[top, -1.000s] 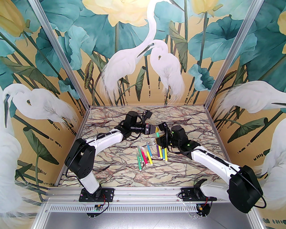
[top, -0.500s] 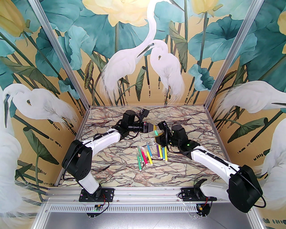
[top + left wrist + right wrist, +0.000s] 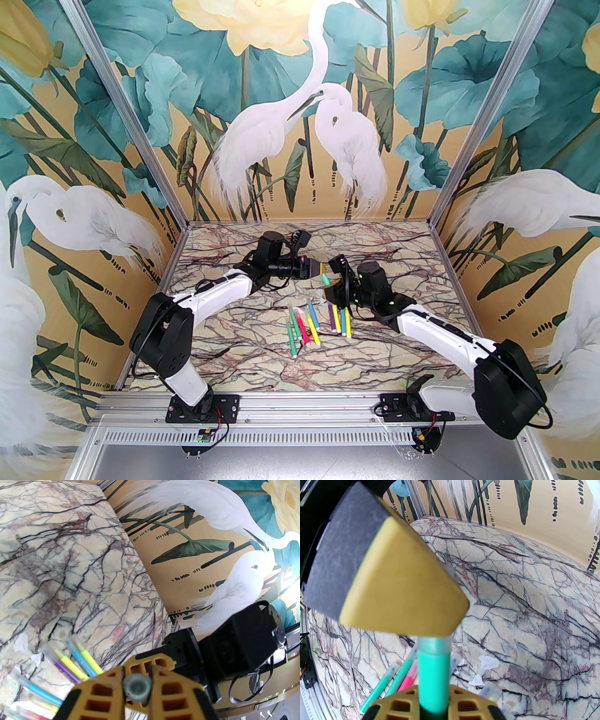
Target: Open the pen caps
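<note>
Above the far middle of the marble tabletop [image 3: 262,370], the two claws meet tip to tip with one green pen [image 3: 326,280] held between them, clear of the surface. The right claw [image 3: 334,283] is clamped around the pen's green barrel; in the right wrist view the barrel [image 3: 433,674] rises straight out from between the yellow fingers of that claw [image 3: 434,706]. The pen's clear cap [image 3: 434,644] runs on into the broad side of the left claw's finger [image 3: 405,585]. The left claw [image 3: 323,269] is closed on that cap. Its own camera looks down the pen end-on, with the round cap [image 3: 137,686] pinched between the two yellow fingers. The other pens lie flat on the tabletop just nearer the arm bases, in two loose clusters. One has green, pink, yellow and blue pens [image 3: 304,328] and the other purple, yellow and blue [image 3: 341,321]. Several of them show clear caps on their ends. A few small white scraps [image 3: 487,662] lie on the marble beside them.
</note>
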Action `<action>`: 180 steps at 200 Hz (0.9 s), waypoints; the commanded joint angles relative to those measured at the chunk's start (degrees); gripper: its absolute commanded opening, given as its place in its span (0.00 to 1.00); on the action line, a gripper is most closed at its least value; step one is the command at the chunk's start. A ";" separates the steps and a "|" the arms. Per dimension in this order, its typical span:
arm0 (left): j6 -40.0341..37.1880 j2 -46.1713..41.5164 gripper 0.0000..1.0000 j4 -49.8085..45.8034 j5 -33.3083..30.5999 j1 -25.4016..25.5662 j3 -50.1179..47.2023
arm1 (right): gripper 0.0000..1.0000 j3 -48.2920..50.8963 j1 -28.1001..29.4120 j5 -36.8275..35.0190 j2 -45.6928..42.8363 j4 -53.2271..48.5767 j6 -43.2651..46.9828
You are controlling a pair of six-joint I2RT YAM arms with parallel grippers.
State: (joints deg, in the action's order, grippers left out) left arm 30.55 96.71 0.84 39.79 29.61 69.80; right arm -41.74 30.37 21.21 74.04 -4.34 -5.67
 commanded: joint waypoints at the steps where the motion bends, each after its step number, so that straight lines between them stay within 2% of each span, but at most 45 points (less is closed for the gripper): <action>1: -2.69 -3.40 0.00 0.57 -9.87 -4.56 3.41 | 0.00 1.22 -0.08 0.21 1.06 -7.35 0.93; 28: -3.71 -4.31 0.00 -0.19 -11.53 -4.71 3.58 | 0.00 0.86 -0.14 -0.32 1.70 -7.87 1.01; 49: -5.53 -4.86 0.00 -2.82 -13.38 -4.73 3.93 | 0.00 -0.17 -0.13 -3.79 2.48 -8.48 0.86; 74: -9.68 -5.75 0.00 -10.87 -21.60 -4.97 4.71 | 0.00 -2.93 -0.65 -12.11 4.49 -9.41 -1.77; 97: -13.35 -6.52 0.00 -17.58 -27.98 -5.88 4.58 | 0.00 -6.86 -2.84 -16.18 7.23 -12.02 -3.66; 121: -15.81 -6.52 0.00 -23.68 -32.15 -8.20 4.12 | 0.00 -11.22 -6.47 -18.87 9.57 -15.59 -4.73; 138: -16.54 -6.77 0.00 -25.67 -31.36 -11.24 2.69 | 0.00 -14.08 -10.30 -20.91 11.06 -17.40 -5.46; 166: -18.40 -7.09 0.00 -27.23 -31.03 -16.13 -0.54 | 0.00 -18.92 -14.18 -29.44 14.65 -21.41 -5.02; 180: -19.97 -6.21 0.00 -29.19 -34.14 -17.47 -0.81 | 0.00 -20.87 -15.72 -32.19 16.75 -22.77 -4.25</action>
State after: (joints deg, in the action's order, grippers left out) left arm 14.63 91.18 -22.59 10.24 14.61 70.48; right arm -58.83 16.60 -2.33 87.57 -21.78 -9.89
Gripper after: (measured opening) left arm 0.166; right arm 0.173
